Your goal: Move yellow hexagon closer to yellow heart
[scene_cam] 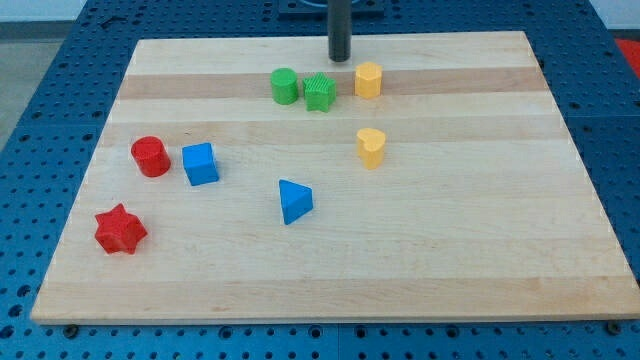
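Observation:
The yellow hexagon [368, 79] sits near the view's top, right of centre. The yellow heart [371, 147] lies directly below it, a short gap apart. My tip [340, 59] is the lower end of a dark rod coming down from the view's top. It stands just up and left of the yellow hexagon, apart from it, and above the green star.
A green cylinder [284, 86] and a green star [319, 92] stand side by side left of the hexagon. A red cylinder [151, 156], a blue cube [200, 163] and a red star [120, 229] are at the left. A blue triangle [294, 201] is near the middle of the wooden board [480, 240].

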Tool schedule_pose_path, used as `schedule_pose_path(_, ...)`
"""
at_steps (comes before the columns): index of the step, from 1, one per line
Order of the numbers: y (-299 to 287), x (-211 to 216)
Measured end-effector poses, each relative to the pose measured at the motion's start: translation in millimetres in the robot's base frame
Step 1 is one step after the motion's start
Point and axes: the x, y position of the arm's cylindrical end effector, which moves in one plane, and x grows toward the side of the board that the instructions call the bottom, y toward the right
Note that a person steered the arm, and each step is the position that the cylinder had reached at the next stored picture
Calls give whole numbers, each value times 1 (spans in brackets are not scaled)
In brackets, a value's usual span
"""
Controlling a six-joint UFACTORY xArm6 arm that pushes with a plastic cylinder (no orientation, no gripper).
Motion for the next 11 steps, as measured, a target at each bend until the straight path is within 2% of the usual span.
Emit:
schedule_pose_path(1,16,5)
schedule_pose_path(4,28,82)
schedule_pose_path(5,31,87)
schedule_pose_path(6,32,67)
schedule_pose_path(7,40,70)
schedule_pose_path(11,66,154)
